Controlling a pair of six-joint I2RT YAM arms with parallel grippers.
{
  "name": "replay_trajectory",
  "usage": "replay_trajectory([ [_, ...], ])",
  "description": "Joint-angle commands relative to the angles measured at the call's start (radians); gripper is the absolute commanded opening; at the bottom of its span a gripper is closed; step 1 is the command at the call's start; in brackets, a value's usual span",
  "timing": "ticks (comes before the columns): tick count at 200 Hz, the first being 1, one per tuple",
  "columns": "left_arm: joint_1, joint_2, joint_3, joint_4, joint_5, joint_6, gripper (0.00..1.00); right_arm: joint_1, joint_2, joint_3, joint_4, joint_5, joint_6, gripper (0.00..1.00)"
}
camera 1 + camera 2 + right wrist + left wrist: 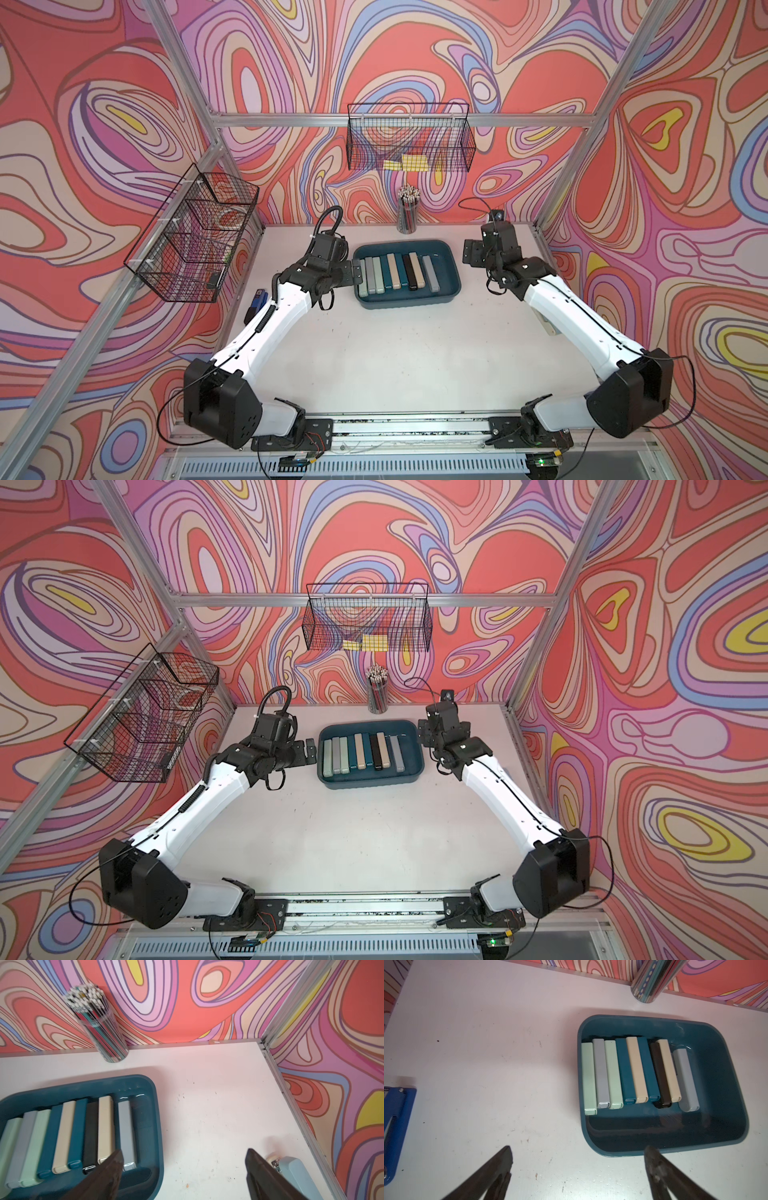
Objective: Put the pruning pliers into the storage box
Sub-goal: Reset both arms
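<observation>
The storage box (409, 305) is a dark teal tray at the back middle of the white table, seen in both top views (370, 785). Several pruning pliers (399, 272) lie side by side inside it as slim bars in pale green, grey, teal, beige and black; the wrist views show them too (633, 1072) (68, 1136). My left gripper (355, 272) hovers open just outside the box's left wall (695, 1142), holding nothing (578, 1149). My right gripper (469, 251) stands open beside the box's right wall (154, 1126), with bare table between its fingers (184, 1151).
A clear cup of pencils (407, 212) stands behind the box at the back wall. A blue-and-black stapler (255, 305) lies at the table's left edge, and a pale blue one (297, 1172) near the right edge. Wire baskets hang on the back wall (409, 139) and left wall (193, 237).
</observation>
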Motion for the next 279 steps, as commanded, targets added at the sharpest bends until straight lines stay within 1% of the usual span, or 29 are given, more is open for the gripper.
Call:
replay_trajectory([
  [1, 0.059, -0.051, -0.106, 0.176, 0.029, 0.151, 0.99, -0.001, -0.053, -0.194, 0.277, -0.063, -0.088, 0.98],
  [6, 0.071, -0.062, -0.144, 0.238, 0.028, 0.179, 0.99, -0.001, -0.074, -0.238, 0.339, -0.080, -0.085, 0.98],
  [9, 0.077, -0.070, -0.169, 0.275, 0.022, 0.194, 0.99, -0.002, -0.095, -0.277, 0.407, -0.081, -0.084, 0.98],
  [16, 0.094, -0.083, -0.223, 0.364, 0.009, 0.231, 0.99, -0.006, -0.128, -0.352, 0.522, -0.055, -0.102, 0.98],
  [23, 0.116, -0.090, -0.270, 0.431, 0.000, 0.266, 0.99, -0.011, -0.148, -0.396, 0.581, -0.024, -0.131, 0.98],
  [34, 0.164, -0.081, -0.310, 0.496, 0.001, 0.280, 0.99, -0.032, -0.150, -0.414, 0.593, 0.025, -0.149, 0.98],
  [45, 0.203, -0.054, -0.334, 0.547, 0.007, 0.303, 0.99, -0.076, -0.150, -0.414, 0.561, 0.005, -0.136, 0.98],
  [73, 0.225, 0.016, -0.471, 0.760, -0.027, 0.420, 0.99, -0.189, -0.135, -0.553, 0.728, -0.044, -0.116, 0.98],
  [82, 0.232, 0.027, -0.509, 0.830, -0.057, 0.443, 0.99, -0.215, -0.121, -0.582, 0.757, -0.069, -0.113, 0.98],
  [89, 0.243, 0.034, -0.539, 0.884, -0.053, 0.446, 0.99, -0.224, -0.108, -0.608, 0.806, -0.064, -0.118, 0.98],
  [102, 0.274, 0.053, -0.594, 0.997, 0.024, 0.425, 0.99, -0.241, -0.087, -0.646, 0.876, -0.068, -0.111, 0.98],
  [110, 0.285, 0.069, -0.609, 1.023, 0.068, 0.424, 0.99, -0.247, -0.070, -0.669, 0.937, -0.065, -0.120, 0.98],
  [116, 0.285, 0.078, -0.634, 1.061, 0.064, 0.422, 0.99, -0.252, -0.045, -0.689, 0.992, -0.059, -0.134, 0.98],
  [135, 0.288, 0.136, -0.787, 1.351, 0.020, 0.402, 0.99, -0.262, 0.068, -0.725, 1.122, -0.056, -0.200, 0.98],
  [145, 0.287, 0.171, -0.837, 1.478, 0.011, 0.403, 0.99, -0.266, 0.125, -0.752, 1.224, -0.046, -0.217, 0.97],
  [149, 0.287, 0.178, -0.847, 1.517, 0.010, 0.404, 0.99, -0.266, 0.125, -0.749, 1.213, -0.036, -0.215, 0.96],
  [155, 0.287, 0.166, -0.846, 1.500, 0.008, 0.400, 0.99, -0.270, 0.124, -0.751, 1.223, -0.070, -0.201, 0.96],
  [164, 0.287, 0.152, -0.833, 1.445, 0.011, 0.397, 0.99, -0.282, 0.155, -0.777, 1.337, -0.078, -0.194, 0.96],
  [170, 0.288, 0.163, -0.831, 1.458, 0.014, 0.398, 0.99, -0.293, 0.195, -0.785, 1.395, -0.089, -0.188, 0.97],
  [179, 0.288, 0.175, -0.825, 1.467, 0.013, 0.401, 0.99, -0.311, 0.256, -0.776, 1.446, -0.128, -0.185, 0.95],
  [186, 0.288, 0.161, -0.820, 1.435, 0.014, 0.398, 0.99, -0.312, 0.271, -0.767, 1.426, -0.160, -0.193, 0.93],
  [190, 0.288, 0.158, -0.820, 1.427, 0.012, 0.398, 0.99, -0.313, 0.283, -0.765, 1.437, -0.172, -0.198, 0.96],
  [199, 0.288, 0.167, -0.826, 1.457, 0.009, 0.400, 0.99, -0.313, 0.300, -0.771, 1.458, -0.185, -0.200, 0.96],
  [206, 0.288, 0.172, -0.830, 1.474, 0.008, 0.401, 0.99, -0.313, 0.302, -0.774, 1.465, -0.182, -0.204, 0.96],
  [218, 0.288, 0.164, -0.822, 1.441, 0.009, 0.398, 0.99, -0.313, 0.304, -0.770, 1.461, -0.184, -0.203, 0.94],
  [228, 0.288, 0.168, -0.826, 1.459, 0.008, 0.399, 0.99, -0.313, 0.302, -0.768, 1.453, -0.185, -0.203, 0.94],
  [235, 0.288, 0.168, -0.826, 1.462, 0.009, 0.400, 0.99, -0.312, 0.303, -0.769, 1.457, -0.186, -0.203, 0.98],
  [279, 0.288, 0.167, -0.825, 1.457, 0.008, 0.399, 0.99, -0.313, 0.301, -0.772, 1.461, -0.185, -0.203, 0.98],
])
